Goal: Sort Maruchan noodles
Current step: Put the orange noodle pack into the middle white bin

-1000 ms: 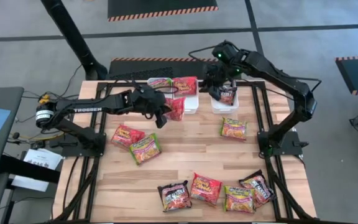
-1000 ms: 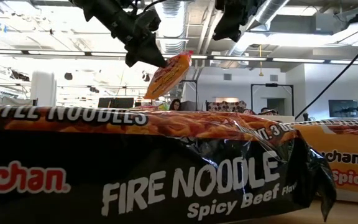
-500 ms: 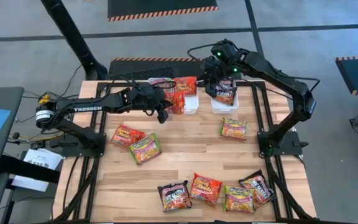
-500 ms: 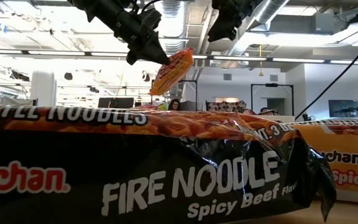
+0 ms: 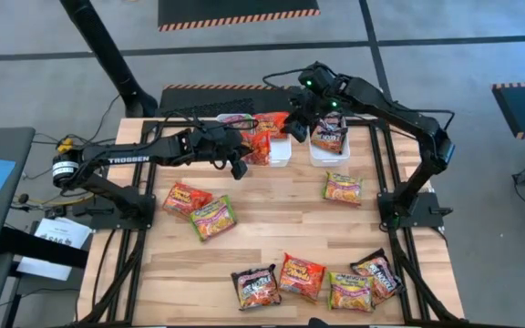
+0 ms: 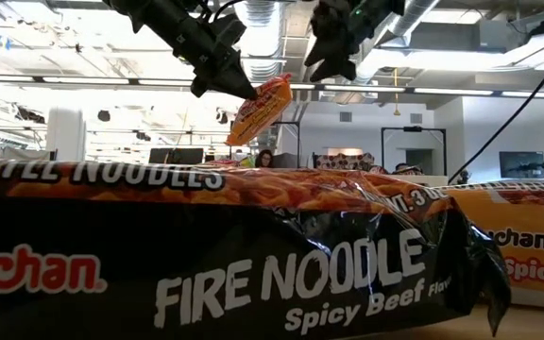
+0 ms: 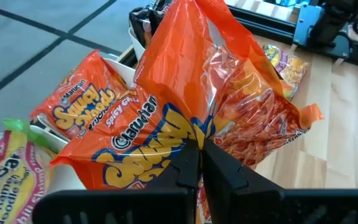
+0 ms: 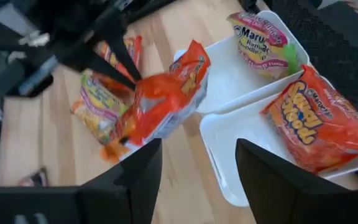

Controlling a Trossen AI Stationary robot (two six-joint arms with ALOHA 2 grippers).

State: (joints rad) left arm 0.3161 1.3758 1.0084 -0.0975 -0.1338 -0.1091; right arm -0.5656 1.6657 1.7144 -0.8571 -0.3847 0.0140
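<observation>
**High view: red-orange packet suspended above the bins**

The left gripper (image 5: 241, 155) is clamped on a red-orange Maruchan packet (image 5: 259, 146) by one edge, above the middle white bin (image 5: 281, 153). The right gripper (image 5: 301, 123), fingers apart and empty, hangs close beside it.

Risks: the pinched edge could slip; the two arms could collide.

Legible print: "Maruchan" on the held packet; "FIRE NOODLE Spicy Beef" on the black packet (image 6: 253, 274).

Glossy, crinkled plastic wraps the noodle packets (image 5: 301, 275); the table (image 5: 272, 214) is pale matt wood, the bins (image 8: 229, 81) seemingly smooth white plastic.
</observation>
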